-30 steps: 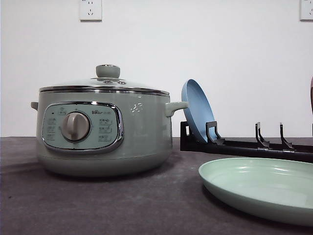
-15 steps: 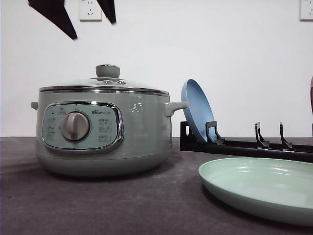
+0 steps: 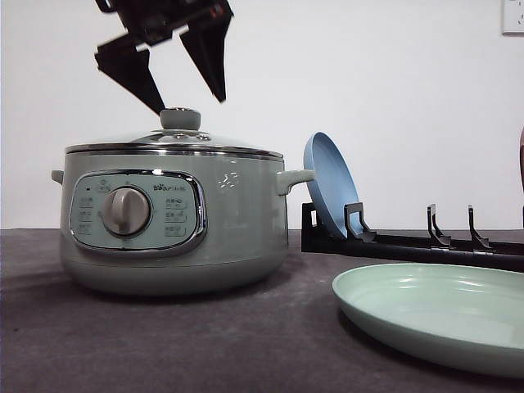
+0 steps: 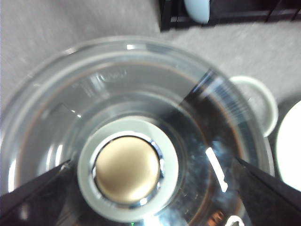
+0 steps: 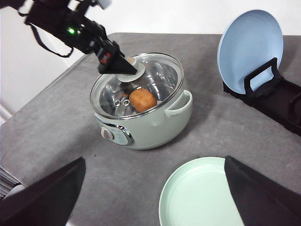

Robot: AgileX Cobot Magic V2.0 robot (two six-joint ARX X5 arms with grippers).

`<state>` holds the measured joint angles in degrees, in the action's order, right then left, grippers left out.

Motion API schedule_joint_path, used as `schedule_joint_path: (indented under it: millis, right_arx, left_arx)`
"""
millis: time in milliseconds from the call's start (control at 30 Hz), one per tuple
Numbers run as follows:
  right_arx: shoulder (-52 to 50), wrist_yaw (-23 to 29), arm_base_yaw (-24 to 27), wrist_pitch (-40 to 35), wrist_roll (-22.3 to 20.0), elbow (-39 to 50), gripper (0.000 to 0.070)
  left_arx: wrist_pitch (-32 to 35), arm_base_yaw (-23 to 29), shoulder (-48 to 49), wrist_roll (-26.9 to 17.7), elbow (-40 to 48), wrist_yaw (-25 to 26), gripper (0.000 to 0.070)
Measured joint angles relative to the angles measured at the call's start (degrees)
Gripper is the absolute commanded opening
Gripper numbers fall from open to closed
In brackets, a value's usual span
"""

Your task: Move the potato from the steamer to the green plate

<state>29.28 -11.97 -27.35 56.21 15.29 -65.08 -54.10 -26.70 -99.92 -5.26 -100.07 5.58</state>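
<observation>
1. Steamer (image 3: pixel 173 221) sits left on the grey table (image 3: pixel 164 344), glass lid (image 3: pixel 176 141) on, dial facing the camera.
2. Left gripper (image 3: pixel 190 105) hangs just above the lid knob (image 3: pixel 180 119), fingers spread wide, one tip either side of the knob, not touching it. Holding nothing.
3. Left wrist view looks straight down on the knob (image 4: pixel 127 168) and lid glass (image 4: pixel 141 94); both dark fingers (image 4: pixel 33 188) sit at the lower corners, well apart.
4. Potato (image 5: pixel 143 100) lies inside the steamer, under the lid, seen through the glass in the right wrist view. Left gripper (image 5: pixel 129 66) is over the knob there too.
5. Blue plate (image 3: pixel 330 184) stands on edge in the black rack (image 3: pixel 409 243), just right of the steamer's side handle (image 3: pixel 293 179).
6. Green plate (image 3: pixel 434 315) lies flat, front right of the steamer, apart from it, nothing on it.
7. Right gripper (image 5: pixel 153 207): two dark fingers at the lower corners of its wrist view, spread wide, holding nothing, high above the table with the green plate (image 5: pixel 202 195) below it.
</observation>
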Motion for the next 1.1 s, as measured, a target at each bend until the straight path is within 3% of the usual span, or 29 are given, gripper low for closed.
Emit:
schedule_joint_path:
  millis: [333,500,633,967,1100]
  right_arx:
    - [0.0,0.0,0.0,0.1,0.0,0.0,0.0583]
    - [0.0,0.0,0.0,0.1,0.0,0.0,0.0583]
    - [0.0,0.0,0.0,0.1,0.0,0.0,0.0583]
    - [0.0,0.0,0.0,0.1,0.0,0.0,0.0583]
    - [0.0,0.0,0.0,0.1,0.0,0.0,0.0583]
  left_arx:
    - [0.6,0.0,-0.8,0.0,0.0,-1.4,0.0691]
    - [0.5,0.0,-1.1,0.1,0.0,-1.4,0.0480]
    - [0.1,0.0,-1.1,0.2,0.0,-1.7,0.0389]
    - [0.0,0.4,-1.1,0.2,0.0,-2.2,0.0377]
    - [-0.3,0.7,-1.2,0.2,0.0,-2.2,0.0315]
